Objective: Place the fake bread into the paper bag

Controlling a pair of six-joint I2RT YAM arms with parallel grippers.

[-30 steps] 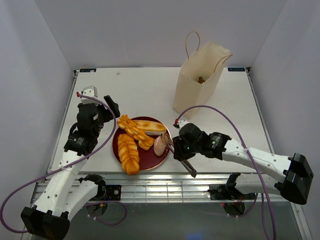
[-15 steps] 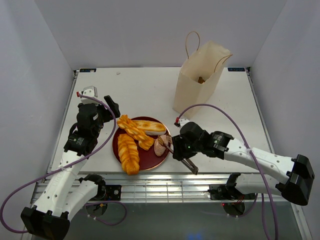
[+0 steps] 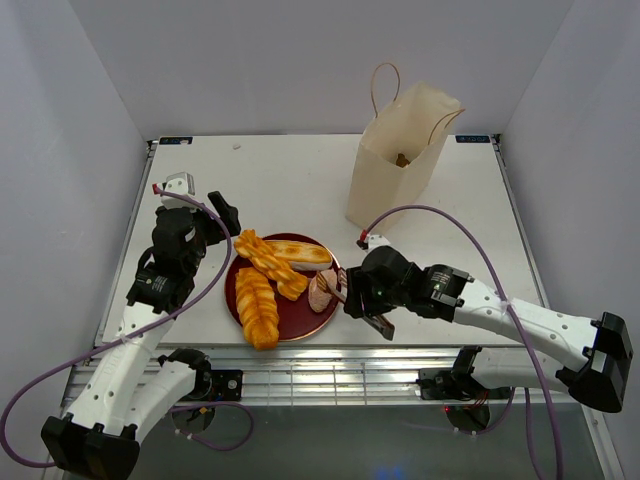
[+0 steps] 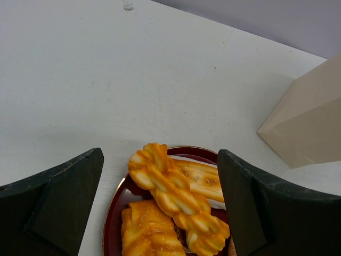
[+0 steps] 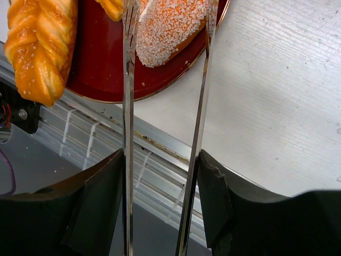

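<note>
Since a second ago the right gripper [image 5: 160, 160] has eased its squeeze on the long metal tongs [image 5: 128, 106]; the blades now straddle a sugar-dusted pinkish-brown fake bread [image 5: 170, 26] at the edge of the dark red round plate [image 5: 106, 74]. Jaws part-spread, still pinching the tongs. Risk: more easing drops the tongs; the piece may slip mid-carry. Left gripper [image 4: 160, 153] is spread and empty over the golden braided loaves [image 4: 176, 197]. The tall cream paper bag [image 3: 395, 170] stands well beyond, and its narrow mouth is easy to miss.
</note>
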